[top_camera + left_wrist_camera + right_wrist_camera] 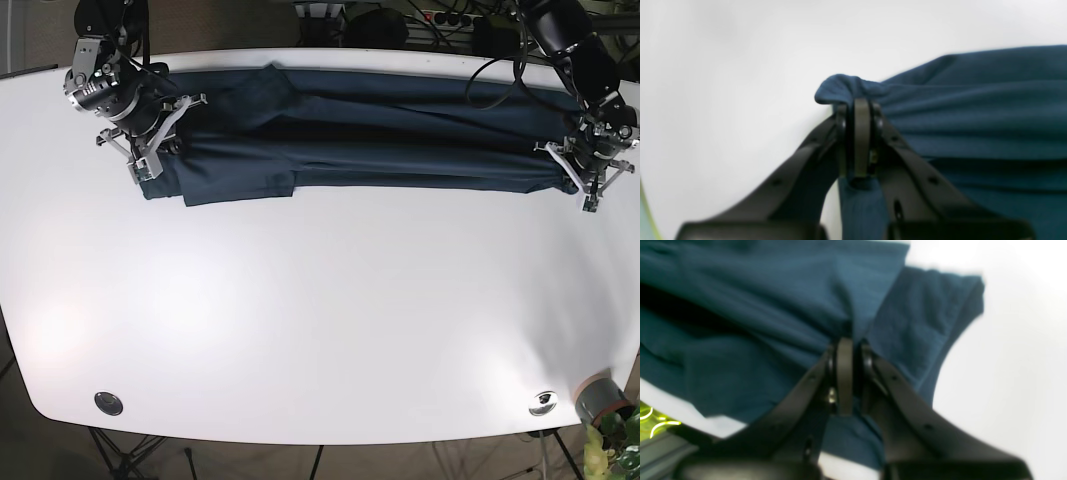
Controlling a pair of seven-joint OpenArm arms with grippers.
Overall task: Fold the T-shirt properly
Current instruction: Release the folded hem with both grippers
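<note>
The dark blue T-shirt (pixel 370 140) lies stretched in a long folded band across the far side of the white table (pixel 320 300). My left gripper (pixel 858 103) is shut on a bunched edge of the shirt (pixel 973 116) at the band's right end in the base view (pixel 572 170). My right gripper (pixel 848 341) is shut on the shirt's fabric (pixel 740 323) at the band's left end in the base view (pixel 165 135), with a sleeve flap (pixel 927 320) spread just beyond the jaws.
Two round metal fittings (pixel 108 403) (pixel 543 402) sit near the table's front edge. A small pot with a plant (pixel 605 400) stands past the front right corner. Cables and stands crowd the back edge (pixel 440 20).
</note>
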